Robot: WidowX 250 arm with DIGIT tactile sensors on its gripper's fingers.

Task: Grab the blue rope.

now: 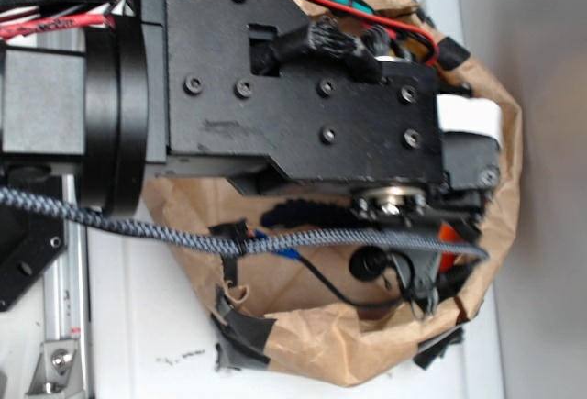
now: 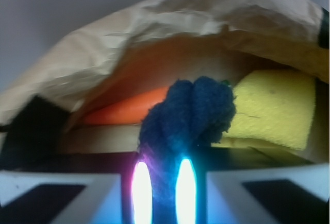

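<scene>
Gripping looks like the step in hand: in the wrist view the end effector (image 2: 164,193) has its two glowing pads close together on the blue rope (image 2: 188,113), which rises between them at 12 o'clock. The next move, I judge, calls for a straight lift, keeping the pinch firm. Around it, an orange carrot toy (image 2: 126,109) lies at 10 o'clock and a yellow sponge (image 2: 273,108) at 2 o'clock, both near. The crumpled paper bag (image 1: 312,349) rings everything and could snag the arm.
</scene>
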